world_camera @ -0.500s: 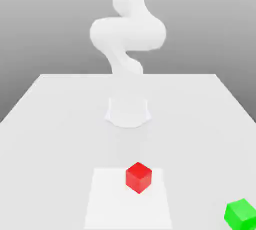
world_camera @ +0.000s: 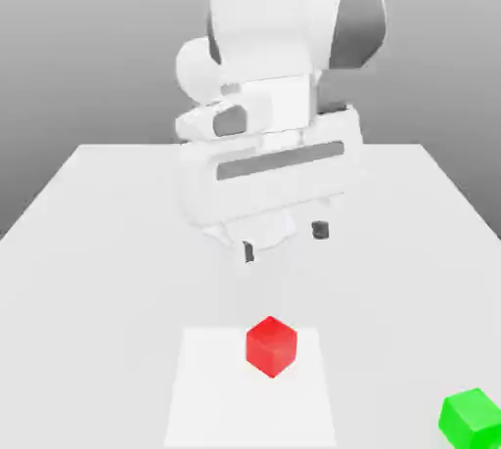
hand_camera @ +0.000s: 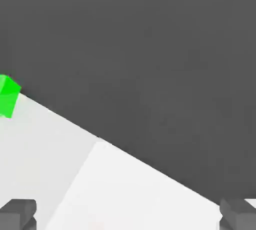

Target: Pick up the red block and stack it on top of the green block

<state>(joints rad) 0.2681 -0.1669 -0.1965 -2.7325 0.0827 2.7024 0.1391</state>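
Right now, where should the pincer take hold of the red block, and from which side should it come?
Probably from above, closing on two opposite vertical faces of the red block. It sits flat on the table, turned with a corner towards the exterior view, so the open pincer should align to the faces. Nothing crowds it; the green block stands apart.
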